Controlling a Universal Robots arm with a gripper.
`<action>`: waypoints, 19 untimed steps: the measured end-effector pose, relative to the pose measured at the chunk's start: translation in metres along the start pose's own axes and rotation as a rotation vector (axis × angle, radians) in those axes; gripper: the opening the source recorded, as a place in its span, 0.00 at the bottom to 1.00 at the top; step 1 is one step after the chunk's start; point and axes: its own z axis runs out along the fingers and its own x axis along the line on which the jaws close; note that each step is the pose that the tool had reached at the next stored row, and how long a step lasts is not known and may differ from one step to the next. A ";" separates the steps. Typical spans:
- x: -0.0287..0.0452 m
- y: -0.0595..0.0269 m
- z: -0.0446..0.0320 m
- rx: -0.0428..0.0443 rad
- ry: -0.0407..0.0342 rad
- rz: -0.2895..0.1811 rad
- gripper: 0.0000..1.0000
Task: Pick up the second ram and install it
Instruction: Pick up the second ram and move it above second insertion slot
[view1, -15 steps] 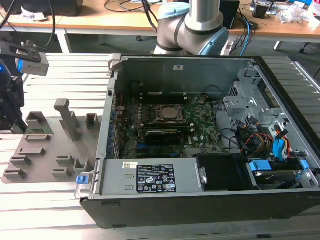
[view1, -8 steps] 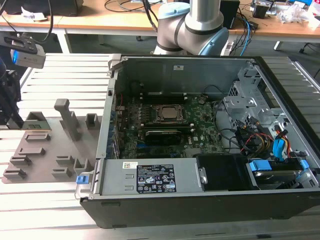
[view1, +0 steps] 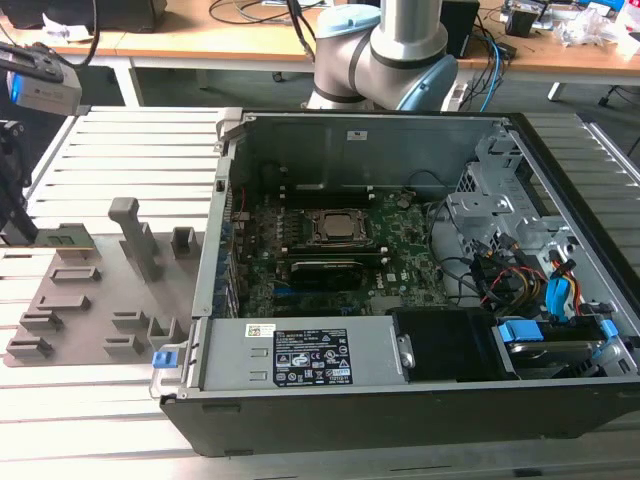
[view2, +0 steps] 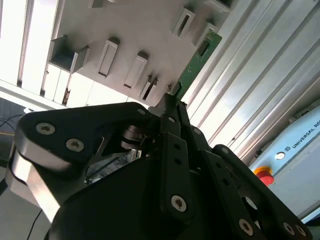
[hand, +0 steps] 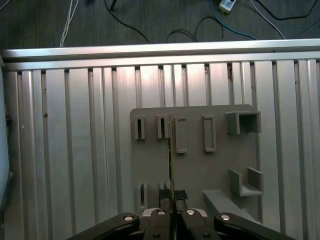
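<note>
The second ram (view1: 66, 238), a narrow green stick, stands on edge over the far end of the grey holder tray (view1: 95, 300) at the exterior view's left. My gripper (view1: 24, 232) is shut on one end of it. In the second wrist view the fingers (view2: 170, 112) pinch the ram (view2: 196, 62), which runs out over the tray (view2: 135, 30). The first wrist view shows the ram (hand: 170, 150) edge-on, between two slot pairs of the tray (hand: 200, 170), held in the gripper (hand: 173, 202). The ram is lifted clear of the slots.
The open computer case (view1: 400, 390) lies at the exterior view's right, with the motherboard (view1: 400, 240), the processor socket (view1: 340, 228) and a dark stick (view1: 325, 270) seated beside it. Cables and drive bays (view1: 530, 290) crowd its right side. Everything rests on a ribbed aluminium table (view1: 140, 150).
</note>
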 end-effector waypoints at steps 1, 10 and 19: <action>0.0000 0.0001 -0.0038 0.0002 0.0001 0.000 0.14; -0.0006 0.0013 -0.0455 0.0002 -0.0001 0.000 0.14; -0.0008 -0.0035 -0.0462 0.0002 0.0000 0.000 0.14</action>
